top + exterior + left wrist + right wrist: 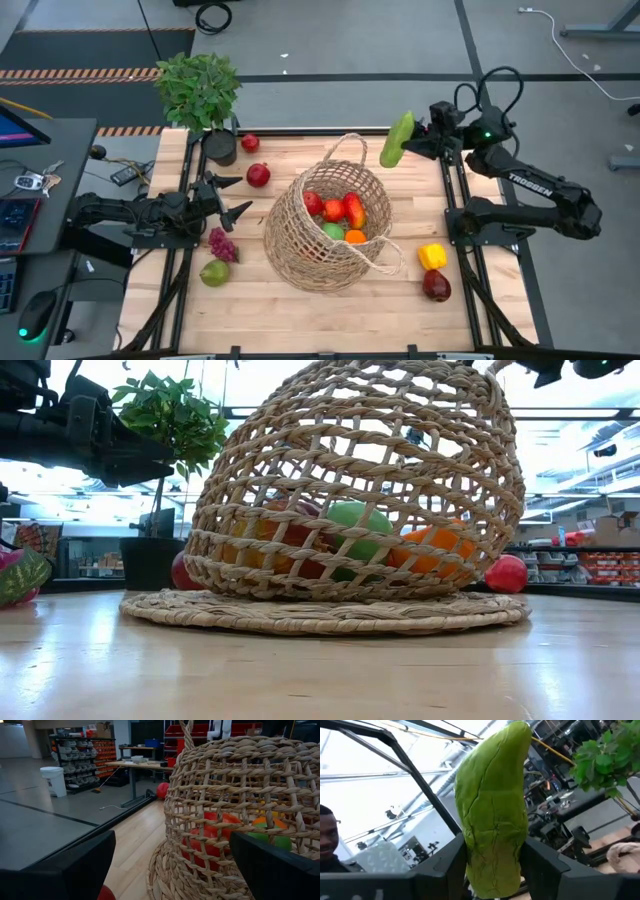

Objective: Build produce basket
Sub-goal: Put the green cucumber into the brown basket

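Wicker basket (325, 235) at mid-table already holds several produce pieces, the right gripper's (412, 140) jaws clamp a green vegetable (396, 139) beside its far handle, the left gripper (228, 196) waits wide open, six pieces remain around it.

Two matte black jointed arms, white TROSSEN lettering and looping black cables.

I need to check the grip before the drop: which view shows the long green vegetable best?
The right wrist view: the green vegetable fills it, clamped between the right gripper fingers. The high view shows it small, beyond the basket rim. The low and left wrist views do not show it.
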